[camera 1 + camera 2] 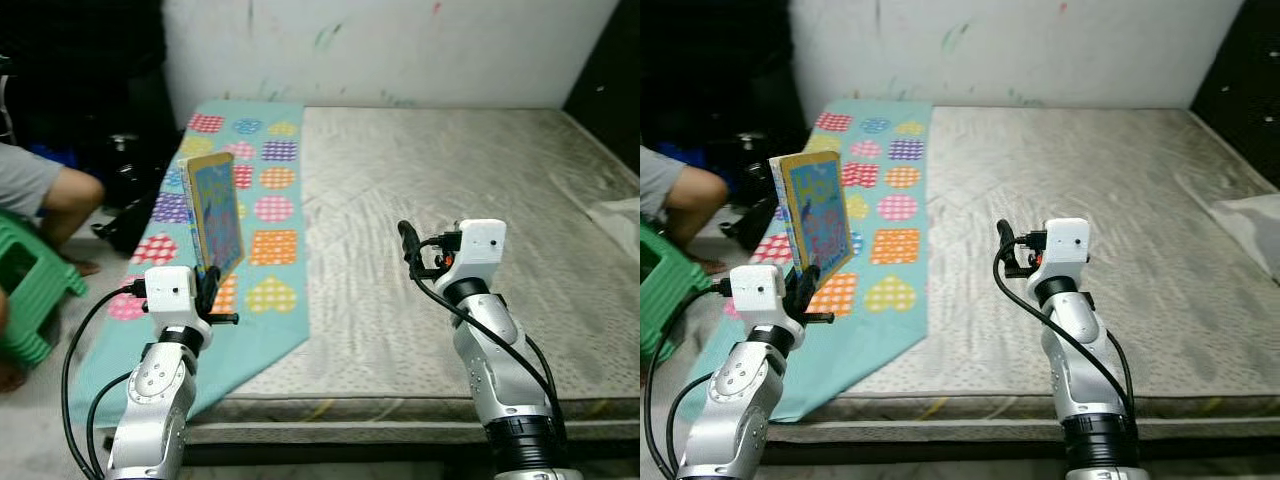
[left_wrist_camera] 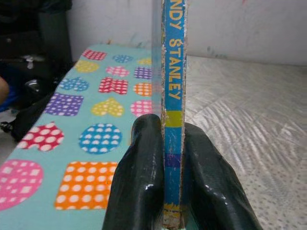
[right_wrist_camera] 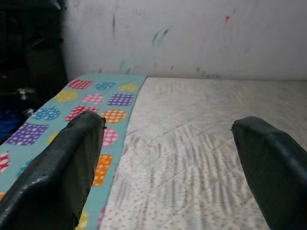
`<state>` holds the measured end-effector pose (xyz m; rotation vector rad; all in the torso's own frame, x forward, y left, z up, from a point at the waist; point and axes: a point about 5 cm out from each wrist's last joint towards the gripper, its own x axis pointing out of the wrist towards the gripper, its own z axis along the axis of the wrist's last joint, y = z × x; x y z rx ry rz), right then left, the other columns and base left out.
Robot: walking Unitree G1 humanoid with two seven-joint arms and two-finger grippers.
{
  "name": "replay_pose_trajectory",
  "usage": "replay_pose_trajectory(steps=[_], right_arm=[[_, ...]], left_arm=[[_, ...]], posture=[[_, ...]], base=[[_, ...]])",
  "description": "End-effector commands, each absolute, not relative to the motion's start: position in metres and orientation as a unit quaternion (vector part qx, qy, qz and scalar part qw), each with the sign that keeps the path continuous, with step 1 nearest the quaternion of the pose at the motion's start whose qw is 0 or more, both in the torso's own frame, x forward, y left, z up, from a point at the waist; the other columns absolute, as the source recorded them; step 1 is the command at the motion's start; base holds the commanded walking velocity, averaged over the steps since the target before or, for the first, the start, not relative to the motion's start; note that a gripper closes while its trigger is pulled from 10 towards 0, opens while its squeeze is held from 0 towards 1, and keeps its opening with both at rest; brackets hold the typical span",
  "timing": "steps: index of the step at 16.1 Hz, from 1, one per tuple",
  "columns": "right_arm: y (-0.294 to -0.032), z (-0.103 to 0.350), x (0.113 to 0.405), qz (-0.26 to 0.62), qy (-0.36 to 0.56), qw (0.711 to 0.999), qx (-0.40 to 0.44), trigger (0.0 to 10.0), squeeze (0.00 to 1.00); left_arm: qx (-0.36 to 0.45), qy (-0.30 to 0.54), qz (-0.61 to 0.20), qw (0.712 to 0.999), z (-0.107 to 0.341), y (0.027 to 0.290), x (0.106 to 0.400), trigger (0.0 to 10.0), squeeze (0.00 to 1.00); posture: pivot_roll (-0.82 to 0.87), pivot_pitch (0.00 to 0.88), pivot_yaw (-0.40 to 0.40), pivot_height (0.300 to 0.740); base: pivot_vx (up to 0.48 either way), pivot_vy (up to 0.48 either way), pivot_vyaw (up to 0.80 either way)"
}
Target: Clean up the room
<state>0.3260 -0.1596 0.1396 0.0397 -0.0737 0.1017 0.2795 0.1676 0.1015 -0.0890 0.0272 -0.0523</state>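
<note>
A thin blue and yellow picture book [image 1: 217, 213] stands upright in the air, held by its lower edge in my left gripper [image 1: 209, 285], which is shut on it. In the left wrist view the book's blue spine [image 2: 173, 110] sits squeezed between the two black fingers [image 2: 139, 182]. The book hangs over the teal blanket [image 1: 270, 190] with coloured hearts and squares, on the left part of the mattress. My right gripper [image 1: 407, 240] is raised over the bare grey mattress [image 1: 450, 190], open, with nothing between its fingers [image 3: 62, 177].
The mattress lies on a dark base against a white wall [image 1: 400, 50]. At the left a person's knee [image 1: 70, 200] and a green plastic stool [image 1: 35, 285] stand beside the mattress. Dark bags [image 1: 130, 180] lie behind them. A white cloth [image 1: 620, 220] rests at the right edge.
</note>
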Motion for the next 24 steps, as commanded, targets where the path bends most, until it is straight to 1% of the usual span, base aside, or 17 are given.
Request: replay_pose_trajectory(steps=[1,17,19,20,22,24], right_arm=[[-0.1598,0.1423,0.3286,0.049,-0.041,0.998,0.021,10.0,0.00],[-0.1592,0.1392,0.3267,0.049,-0.038,0.998,0.026,10.0,0.00],[-0.1598,0.1397,0.3270,0.048,-0.039,0.998,0.025,10.0,0.00],[-0.1605,0.1402,0.3273,0.047,-0.039,0.998,0.025,10.0,0.00],[-0.1612,0.1407,0.3272,0.045,-0.041,0.998,0.024,10.0,0.00],[-0.1626,0.1408,0.3265,0.042,-0.042,0.998,0.025,10.0,0.00]], left_arm=[[-0.037,-0.012,-0.036,0.999,0.1127,0.1650,0.2823,10.0,0.00],[-0.038,-0.008,-0.035,0.999,0.1117,0.1656,0.2819,10.0,0.00],[-0.043,-0.016,-0.038,0.998,0.1132,0.1637,0.2818,10.0,0.00],[-0.051,-0.027,-0.055,0.997,0.1152,0.1618,0.2807,10.0,0.00],[-0.047,-0.027,-0.065,0.996,0.1153,0.1609,0.2796,10.0,0.00],[-0.060,-0.029,-0.076,0.995,0.1161,0.1596,0.2789,10.0,0.00]], posture=[[-0.03,0.015,-0.001,0.740],[-0.03,0.028,-0.002,0.740],[-0.03,0.028,-0.001,0.740],[-0.03,0.029,0.000,0.740],[-0.03,0.029,0.000,0.740],[-0.03,0.029,0.002,0.740]], base=[[0.000,-0.337,0.00],[0.000,-0.361,0.00],[0.000,-0.126,0.00],[0.000,0.000,0.00],[0.000,0.000,0.00],[0.000,0.000,0.00]])
